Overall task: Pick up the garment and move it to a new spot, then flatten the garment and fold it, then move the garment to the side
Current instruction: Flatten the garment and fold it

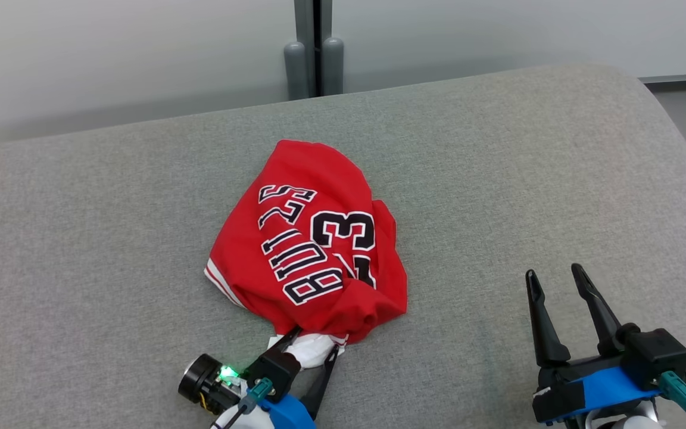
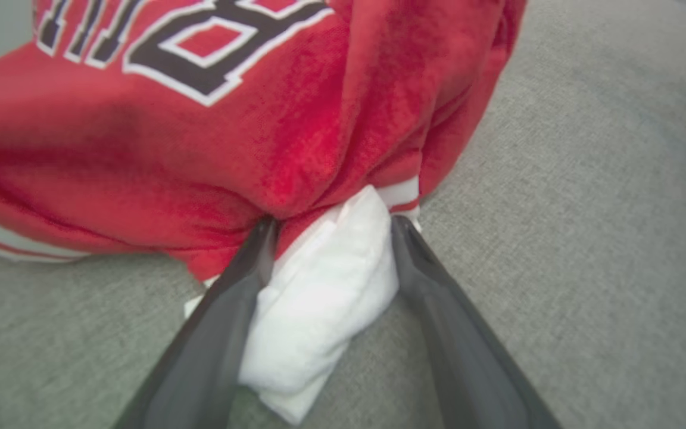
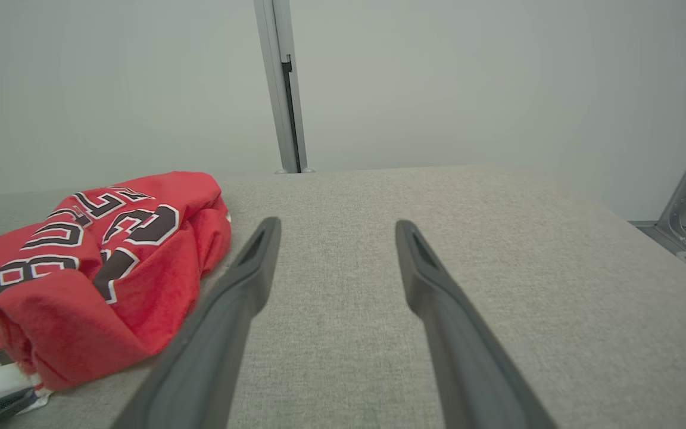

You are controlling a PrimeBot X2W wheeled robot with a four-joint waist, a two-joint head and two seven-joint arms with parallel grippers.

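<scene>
left gripper (image 1: 317, 339), lower centre, jaws spread around the jersey (image 1: 295, 238) at its white fold (image 2: 325, 286); right gripper (image 1: 554, 271) spread, empty. a shallow pinch could slip.

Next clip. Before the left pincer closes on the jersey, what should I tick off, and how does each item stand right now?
1. Left pincer open: ok.
2. White fold of the red jersey between its fingers: ok, one finger on each side.
3. Fold clamped: not ok, the jaws stand wide.
4. Right pincer open and apart from the jersey: ok, it is over the bare grey padded surface.
5. Jersey flattened: not ok, it lies in a crumpled heap.
6. How many layers the fingers would catch: cannot tell.
</scene>
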